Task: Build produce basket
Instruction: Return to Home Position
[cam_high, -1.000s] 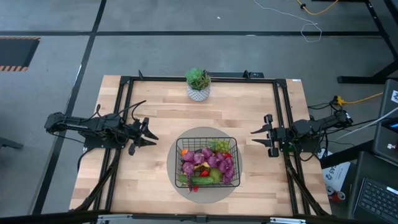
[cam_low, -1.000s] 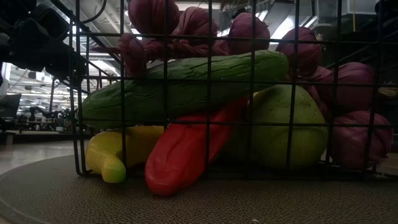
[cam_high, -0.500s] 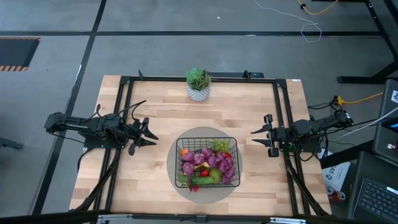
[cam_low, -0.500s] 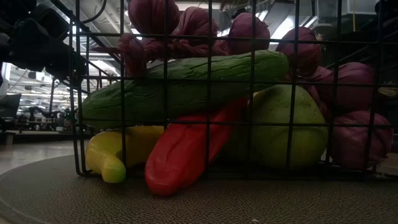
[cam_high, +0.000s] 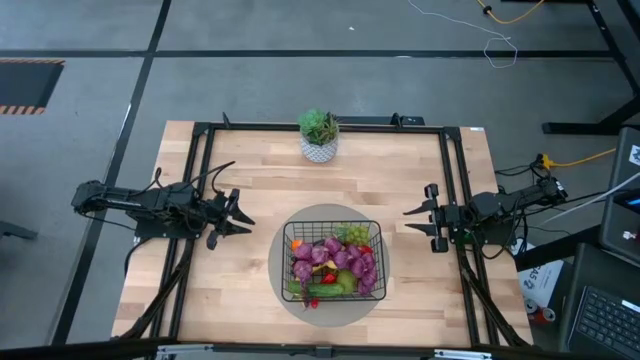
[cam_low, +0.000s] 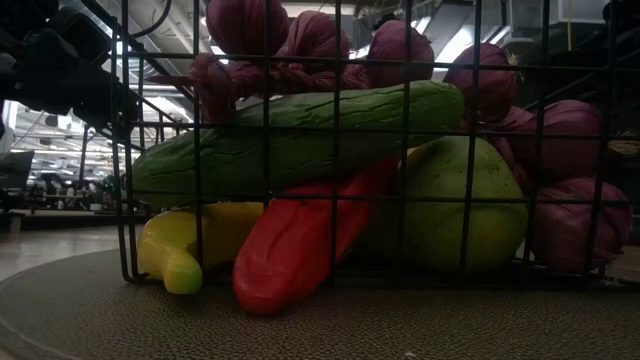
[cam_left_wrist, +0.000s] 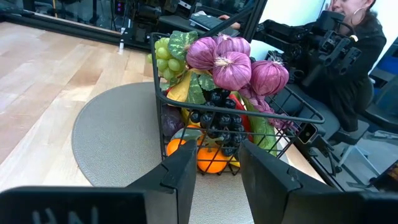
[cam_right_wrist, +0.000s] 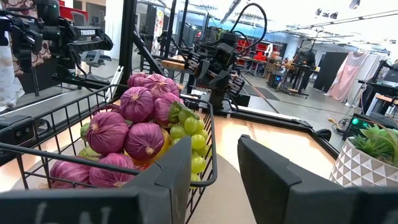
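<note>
While both arms sit out at the sides, neither one has anything in its grip. Over on the left of the wooden table (cam_high: 400, 175), the left gripper (cam_high: 240, 216) has its fingers spread apart and empty, pointing in toward the middle.

Next comes the round grey mat (cam_high: 276, 268) near the front-centre of the table, with the black wire basket (cam_high: 285, 243) sitting on it, well apart from both grippers. It's packed: purple onions (cam_left_wrist: 231, 65) are heaped on top. Green grapes (cam_left_wrist: 163, 53) sit at one corner, with black grapes (cam_left_wrist: 217, 118) hanging over an orange (cam_left_wrist: 211, 158) lower down. From table level you can see a cucumber (cam_low: 300, 135) lying across a red pepper (cam_low: 300, 245). There's also a banana (cam_low: 185, 250) down at the bottom corner and a green pear (cam_low: 455, 205) beside the pepper (all pressed up against the wire).

Behind the basket, at the far edge, stands a potted plant (cam_high: 319, 135) in a white pot.

On the right side, the right gripper (cam_high: 408, 220) is released too, fingers parted and holding nothing, facing the basket.
</note>
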